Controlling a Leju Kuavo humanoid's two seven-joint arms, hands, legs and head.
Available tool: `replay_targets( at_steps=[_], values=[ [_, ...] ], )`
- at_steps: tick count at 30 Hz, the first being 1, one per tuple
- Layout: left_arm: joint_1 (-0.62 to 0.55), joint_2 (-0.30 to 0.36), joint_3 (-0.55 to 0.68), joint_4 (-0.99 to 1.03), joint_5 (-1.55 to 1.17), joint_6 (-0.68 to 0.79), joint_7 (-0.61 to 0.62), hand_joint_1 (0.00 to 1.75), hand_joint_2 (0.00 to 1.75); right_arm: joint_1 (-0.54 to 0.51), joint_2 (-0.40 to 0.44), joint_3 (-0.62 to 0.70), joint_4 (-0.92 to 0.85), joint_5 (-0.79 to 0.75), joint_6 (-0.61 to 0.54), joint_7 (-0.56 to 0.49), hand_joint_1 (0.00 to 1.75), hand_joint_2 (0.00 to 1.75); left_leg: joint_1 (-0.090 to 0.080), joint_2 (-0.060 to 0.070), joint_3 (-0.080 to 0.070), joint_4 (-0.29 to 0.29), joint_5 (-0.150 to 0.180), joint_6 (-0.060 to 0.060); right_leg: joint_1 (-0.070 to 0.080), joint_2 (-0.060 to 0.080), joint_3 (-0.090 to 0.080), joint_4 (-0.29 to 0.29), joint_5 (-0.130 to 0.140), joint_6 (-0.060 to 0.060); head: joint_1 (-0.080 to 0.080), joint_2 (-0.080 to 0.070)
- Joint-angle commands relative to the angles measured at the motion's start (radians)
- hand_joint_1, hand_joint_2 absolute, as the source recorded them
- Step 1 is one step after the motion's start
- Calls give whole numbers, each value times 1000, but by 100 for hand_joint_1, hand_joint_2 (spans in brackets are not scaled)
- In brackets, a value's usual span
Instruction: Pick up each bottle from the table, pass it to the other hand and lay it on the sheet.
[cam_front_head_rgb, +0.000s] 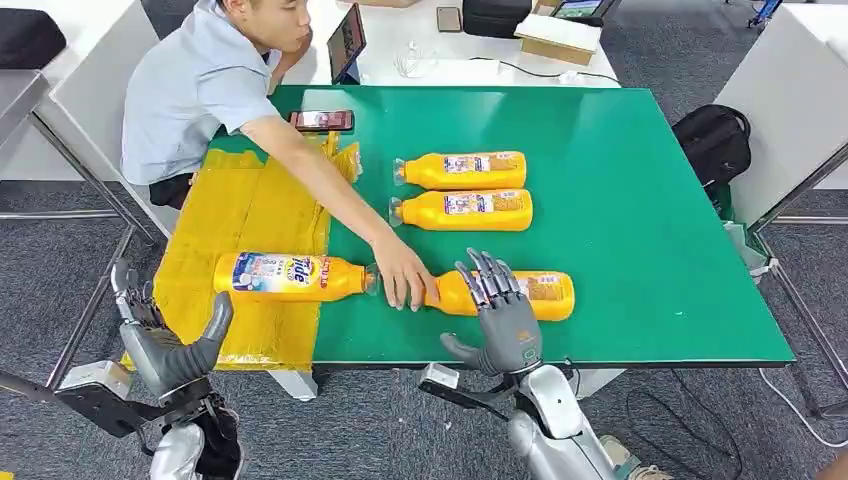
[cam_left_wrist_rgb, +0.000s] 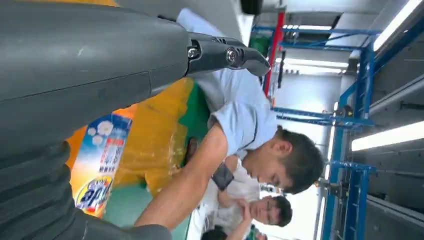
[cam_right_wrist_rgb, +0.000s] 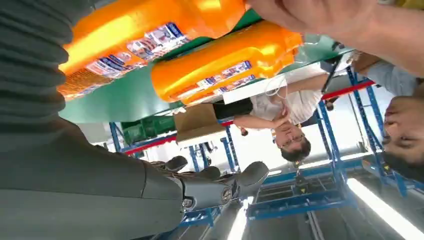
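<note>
We record a green table (cam_front_head_rgb: 640, 250) with a yellow sheet (cam_front_head_rgb: 240, 215) spread over its left end and draped off the near-left corner. On the sheet lies one orange bottle (cam_front_head_rgb: 290, 276) on its side, blue label up, its cap end pointing right past the sheet's edge onto the green. We list three more orange bottles lying on their sides on the bare green surface: a far bottle (cam_front_head_rgb: 462, 170), a middle bottle (cam_front_head_rgb: 463, 210) just beside it and parallel, and a near bottle (cam_front_head_rgb: 520, 295) close to the table's front edge. A person (cam_front_head_rgb: 200, 90) in a pale blue shirt leans in from the far left, and the person's hand (cam_front_head_rgb: 403, 280) rests on the neck end of the near bottle, between it and the bottle on the sheet. Our right hand (cam_front_head_rgb: 500, 315) stands at the front edge with fingers spread and upright in front of the near bottle, holding nothing; whether it touches the bottle we cannot tell. Our left hand (cam_front_head_rgb: 165, 340) hangs at the near-left corner beside the draped sheet, fingers apart and empty. A phone (cam_front_head_rgb: 322, 121) lies at the far edge of the green beside the sheet, and a black backpack (cam_front_head_rgb: 712, 140) sits on the floor to the right.
</note>
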Motion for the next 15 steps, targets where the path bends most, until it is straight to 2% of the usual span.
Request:
replay_targets(
  at_steps=[1, 4, 8, 10, 15],
  values=[
    [-14, 2, -45, 15, -60, 51, 3, 0, 175, -185, -91, 13, 226, -77, 73, 142, 0, 175, 0, 2, 3, 0, -1, -1, 0, 1, 3, -1, -1, -1, 0, 0],
    [-30, 2, -49, 34, -62, 65, 3, 0, 175, -236, -93, 17, 334, -42, 80, 191, 0, 175, 0, 2, 5, 0, -1, -1, 1, 0, 6, -2, -1, -2, 0, 0],
    [-28, 8, -56, 49, -74, 76, 3, 0, 175, -239, -80, 13, 392, -35, 96, 237, 0, 175, -1, 0, 3, -1, 0, 0, 0, -1, 3, -1, 0, -1, 0, 0],
    [-13, 10, -52, 32, -78, 76, 3, 0, 175, -210, -87, 40, 360, 30, 75, 300, 0, 175, -1, 0, 4, -1, 0, 0, 0, -1, 4, -2, 0, -1, 0, 0],
    [15, 5, -39, 7, -89, 65, 3, 0, 175, -120, -119, 20, 188, 102, 70, 378, 0, 175, 0, 0, 5, -1, -1, 0, 0, -1, 5, -1, -2, -1, 0, 0]
  ],
)
